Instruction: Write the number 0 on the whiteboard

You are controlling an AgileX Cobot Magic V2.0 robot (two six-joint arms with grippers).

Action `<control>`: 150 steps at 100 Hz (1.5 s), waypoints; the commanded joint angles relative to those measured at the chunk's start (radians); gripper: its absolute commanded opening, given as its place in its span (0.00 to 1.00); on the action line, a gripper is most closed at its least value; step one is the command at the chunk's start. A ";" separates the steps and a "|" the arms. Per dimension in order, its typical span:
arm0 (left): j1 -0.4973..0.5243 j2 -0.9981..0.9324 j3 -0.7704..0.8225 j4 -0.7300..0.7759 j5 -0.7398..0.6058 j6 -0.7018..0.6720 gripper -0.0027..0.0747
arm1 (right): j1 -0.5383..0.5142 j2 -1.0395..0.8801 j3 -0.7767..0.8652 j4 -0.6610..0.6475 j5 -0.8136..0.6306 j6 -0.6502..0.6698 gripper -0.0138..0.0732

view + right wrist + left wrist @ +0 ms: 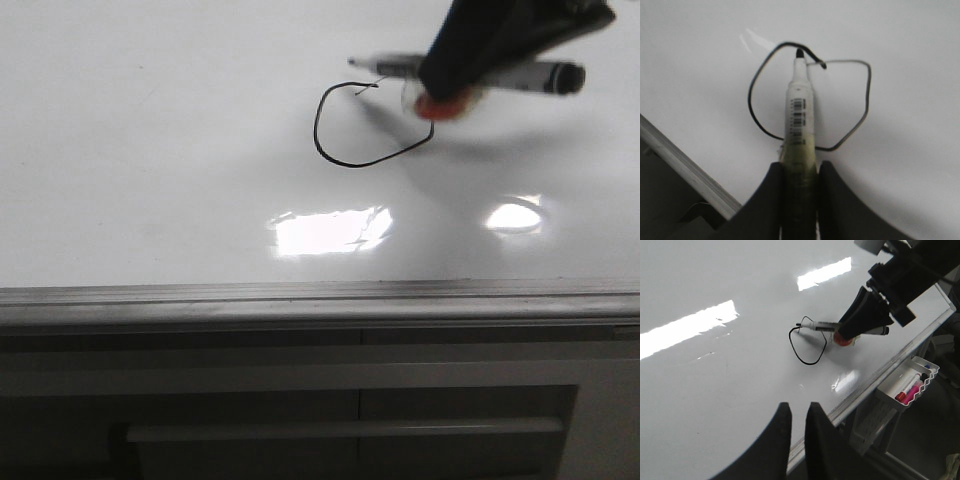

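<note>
A white wire tray (910, 385) hangs just off the whiteboard's (150, 150) edge, holding a red marker (904, 391), a pink one (913, 391) and a dark-capped one behind them. On the board the number 0 (365, 128) is a closed black loop. The right gripper (800, 172) is clamped on a black-tipped marker (800, 107), its nib at the loop's overlapping tail. The left gripper (797, 415) hovers apart, fingers nearly together, holding nothing.
</note>
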 commanded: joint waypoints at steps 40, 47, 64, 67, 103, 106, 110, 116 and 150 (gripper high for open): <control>-0.006 0.069 -0.050 0.029 -0.223 0.050 0.51 | 0.151 -0.202 -0.152 0.002 0.114 -0.081 0.10; -0.006 0.123 -0.084 -0.034 -0.225 0.140 0.63 | 0.187 -0.184 -0.152 0.002 0.177 -0.104 0.10; -0.006 0.288 -0.209 -0.335 -0.209 0.559 0.60 | 0.309 -0.135 -0.152 0.002 0.269 -0.138 0.10; -0.006 0.327 -0.231 -0.395 -0.195 0.620 0.60 | 0.328 -0.130 -0.152 0.002 0.274 -0.144 0.10; -0.006 0.580 -0.411 -0.557 0.027 0.829 0.50 | 0.497 -0.107 -0.152 0.002 0.280 -0.153 0.10; -0.006 0.591 -0.418 -0.581 0.032 0.874 0.50 | 0.509 -0.105 -0.152 0.002 0.277 -0.153 0.10; -0.006 0.607 -0.423 -0.610 0.040 0.909 0.50 | 0.527 -0.105 -0.152 0.002 0.269 -0.153 0.10; -0.006 0.627 -0.428 -0.622 0.046 0.919 0.50 | 0.550 -0.105 -0.152 0.002 0.259 -0.153 0.10; -0.006 0.642 -0.428 -0.631 0.044 0.919 0.47 | 0.585 -0.105 -0.152 0.018 0.253 -0.153 0.10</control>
